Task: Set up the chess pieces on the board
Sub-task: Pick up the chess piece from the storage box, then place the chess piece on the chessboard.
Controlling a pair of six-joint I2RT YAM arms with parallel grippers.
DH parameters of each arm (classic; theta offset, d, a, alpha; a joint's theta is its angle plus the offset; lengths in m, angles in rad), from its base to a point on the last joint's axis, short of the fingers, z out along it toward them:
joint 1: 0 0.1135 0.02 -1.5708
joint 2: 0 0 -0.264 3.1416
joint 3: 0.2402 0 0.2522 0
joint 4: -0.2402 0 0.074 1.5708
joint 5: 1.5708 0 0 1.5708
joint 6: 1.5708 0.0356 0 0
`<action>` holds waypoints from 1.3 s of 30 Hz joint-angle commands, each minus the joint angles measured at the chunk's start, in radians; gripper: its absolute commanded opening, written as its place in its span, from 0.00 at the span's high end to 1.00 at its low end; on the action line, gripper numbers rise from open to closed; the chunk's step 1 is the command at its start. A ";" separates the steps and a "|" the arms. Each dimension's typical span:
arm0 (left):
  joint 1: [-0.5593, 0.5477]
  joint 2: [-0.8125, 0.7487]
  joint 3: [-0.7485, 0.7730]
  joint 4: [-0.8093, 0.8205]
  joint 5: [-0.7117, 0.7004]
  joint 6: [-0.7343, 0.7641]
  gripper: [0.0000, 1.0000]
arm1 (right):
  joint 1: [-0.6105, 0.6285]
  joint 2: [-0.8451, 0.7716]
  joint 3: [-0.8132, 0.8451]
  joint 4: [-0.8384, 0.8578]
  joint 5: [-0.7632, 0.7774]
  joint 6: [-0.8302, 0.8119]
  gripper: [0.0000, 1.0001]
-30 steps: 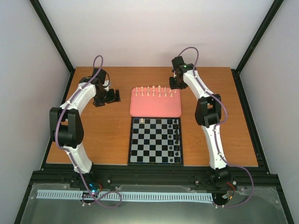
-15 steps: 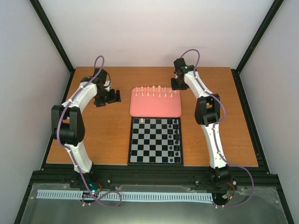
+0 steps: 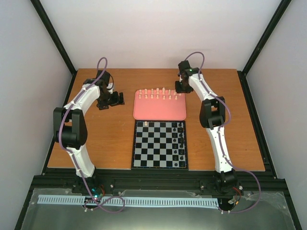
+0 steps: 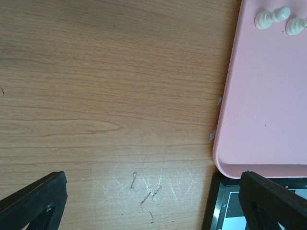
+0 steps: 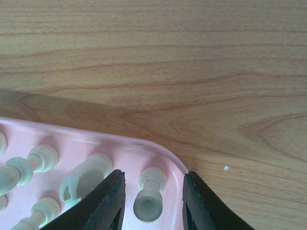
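Several cream chess pieces [image 3: 158,94] stand in rows along the far edge of the pink tray [image 3: 159,112]. One more cream piece [image 3: 146,124] stands on the far left corner of the board [image 3: 159,144]. My right gripper [image 5: 152,201] is lowered over the tray's far right corner, open. Its fingers [image 5: 103,201] straddle a cream rook [image 5: 149,194], with a gap on each side. My left gripper [image 4: 153,211] hangs wide open over bare wood left of the tray [image 4: 268,120], holding nothing.
Black pieces [image 3: 181,141] line the board's right column. In the right wrist view more cream pieces [image 5: 84,175] stand close to the left finger. The tray rim [image 5: 177,160] lies just inside the right finger. The board corner [image 4: 225,206] shows by the left gripper.
My right gripper has come down a little onto the tray's far right corner and its jaws have narrowed around the rook. The left arm has not moved.
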 commanded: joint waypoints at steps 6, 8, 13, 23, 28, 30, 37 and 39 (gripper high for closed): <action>0.007 0.003 0.043 -0.010 0.002 -0.003 0.00 | -0.009 0.040 0.037 0.003 -0.019 -0.006 0.73; 0.007 0.003 0.045 -0.012 0.001 -0.003 0.00 | -0.009 0.037 0.037 0.001 -0.014 -0.006 0.78; 0.007 0.003 0.050 -0.013 0.002 -0.003 0.00 | -0.008 0.017 0.037 -0.003 0.004 -0.006 0.90; 0.007 -0.026 0.052 -0.009 0.006 -0.005 0.00 | -0.009 -0.110 0.020 -0.010 0.012 -0.013 0.95; 0.007 -0.046 0.035 -0.002 0.006 -0.005 0.00 | 0.015 -0.242 -0.055 -0.023 0.023 -0.009 0.96; 0.008 -0.054 0.028 0.000 0.006 -0.006 0.00 | 0.045 -0.316 -0.118 -0.016 0.041 -0.015 0.97; 0.011 -0.095 -0.007 0.014 0.028 -0.017 0.00 | 0.262 -0.476 -0.324 0.006 0.009 -0.018 0.97; 0.011 -0.110 -0.019 0.019 0.026 -0.018 0.00 | 0.343 -0.503 -0.377 0.033 -0.010 -0.013 0.97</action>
